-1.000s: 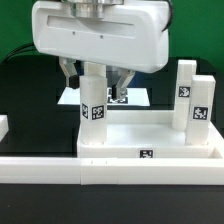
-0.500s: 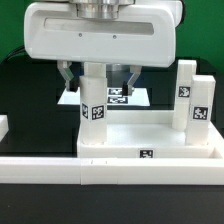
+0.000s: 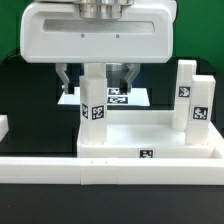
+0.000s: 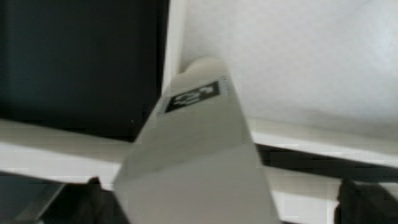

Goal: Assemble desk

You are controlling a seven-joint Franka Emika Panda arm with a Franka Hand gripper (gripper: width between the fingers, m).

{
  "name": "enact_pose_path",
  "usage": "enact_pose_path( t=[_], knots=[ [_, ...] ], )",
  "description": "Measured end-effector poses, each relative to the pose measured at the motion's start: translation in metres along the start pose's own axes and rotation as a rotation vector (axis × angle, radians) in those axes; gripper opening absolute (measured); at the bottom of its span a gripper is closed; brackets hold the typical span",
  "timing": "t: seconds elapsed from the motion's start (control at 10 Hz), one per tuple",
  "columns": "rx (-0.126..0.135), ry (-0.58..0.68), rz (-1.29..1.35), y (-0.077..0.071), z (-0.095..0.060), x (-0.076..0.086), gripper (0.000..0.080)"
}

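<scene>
The white desk top (image 3: 150,135) lies on the table with its rim up. One tagged white leg (image 3: 93,108) stands upright in its corner socket at the exterior view's left. Two more legs (image 3: 186,92) (image 3: 201,108) stand at the right corners. My gripper (image 3: 97,90) hangs straight over the left leg, one finger on each side of it, with a gap showing on both sides. In the wrist view the leg (image 4: 192,150) fills the middle, and the dark fingers (image 4: 68,202) stand apart from it at the edges. My gripper (image 4: 205,208) is open.
The marker board (image 3: 135,97) lies flat behind the desk top. The long low white border wall (image 3: 60,168) runs along the front. A small white piece (image 3: 3,126) shows at the left edge. The table is black.
The gripper has turned and its fingers are still open, on either side of the left leg. The leg and desk top have not moved.
</scene>
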State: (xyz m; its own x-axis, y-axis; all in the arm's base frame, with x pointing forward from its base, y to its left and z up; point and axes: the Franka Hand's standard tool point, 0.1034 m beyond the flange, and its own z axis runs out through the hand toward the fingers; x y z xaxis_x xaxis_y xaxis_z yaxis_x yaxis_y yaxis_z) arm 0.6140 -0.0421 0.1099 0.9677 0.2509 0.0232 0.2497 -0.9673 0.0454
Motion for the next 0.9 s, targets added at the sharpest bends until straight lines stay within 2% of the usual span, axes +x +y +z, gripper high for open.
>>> enact_pose_path(
  t=[0.1, 0.3, 0.5, 0.6, 0.9],
  knots=[
    [-0.008, -0.002, -0.096, 0.0018, -0.0001, -0.0003, 0.0649],
    [-0.009, -0.003, -0.128, 0.0032, -0.0001, -0.0007, 0.0649],
    [-0.01, -0.003, -0.125, 0.0035, 0.0002, -0.0009, 0.0378],
    [-0.009, -0.004, -0.124, 0.0035, 0.0003, -0.001, 0.0288],
    [-0.008, -0.003, -0.012, 0.0041, 0.0003, -0.0013, 0.0288]
  ],
)
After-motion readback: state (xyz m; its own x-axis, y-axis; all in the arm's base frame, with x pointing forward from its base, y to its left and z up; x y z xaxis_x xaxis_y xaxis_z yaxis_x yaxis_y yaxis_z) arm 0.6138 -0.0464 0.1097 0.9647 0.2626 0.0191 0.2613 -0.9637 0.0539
